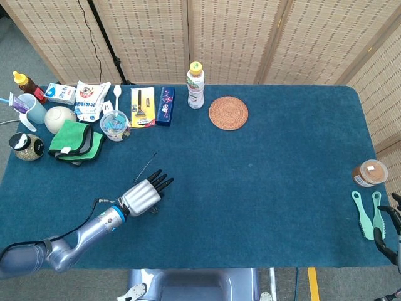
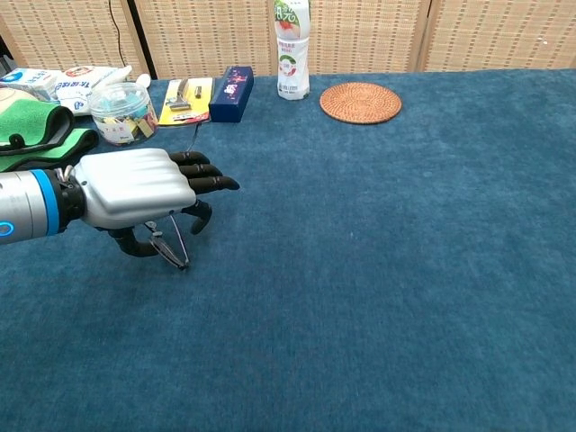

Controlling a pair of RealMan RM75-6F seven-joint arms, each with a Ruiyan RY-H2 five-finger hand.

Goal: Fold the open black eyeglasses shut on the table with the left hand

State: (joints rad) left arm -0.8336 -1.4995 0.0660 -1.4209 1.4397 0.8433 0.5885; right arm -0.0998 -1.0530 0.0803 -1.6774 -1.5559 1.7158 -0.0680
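Filling nearly the whole head view: blue table (image 1: 282, 175), backed by woven screens along the top edge.

Entering from the lower left corner: left arm, ending in the silver-backed left hand (image 1: 143, 195) at lower left of centre, palm down, dark fingers (image 2: 209, 171) stretching toward the right. Holding the black eyeglasses (image 2: 169, 247) beneath the palm — thumb curling under against the frame, lens part hanging below the hand in the chest view, one thin temple poking up and away past the fingers toward the upper right.

Showing only partly at the lower right edge of the head view: right hand (image 1: 390, 233), dark fingers alone visible; apart or together, cannot tell.

Lying at left of the frame: green cloth (image 1: 76, 142). Resting at upper centre: round woven coaster (image 1: 228, 113). Standing just left of the coaster: bottle (image 1: 195, 85) with yellow cap. Sitting toward the upper left: blue box (image 1: 165, 105), then a clear tub (image 1: 116, 125) of small items beside the cloth.

Lying at the right edge — two green brushes (image 1: 368, 214), with a brown jar (image 1: 369, 173) just above.
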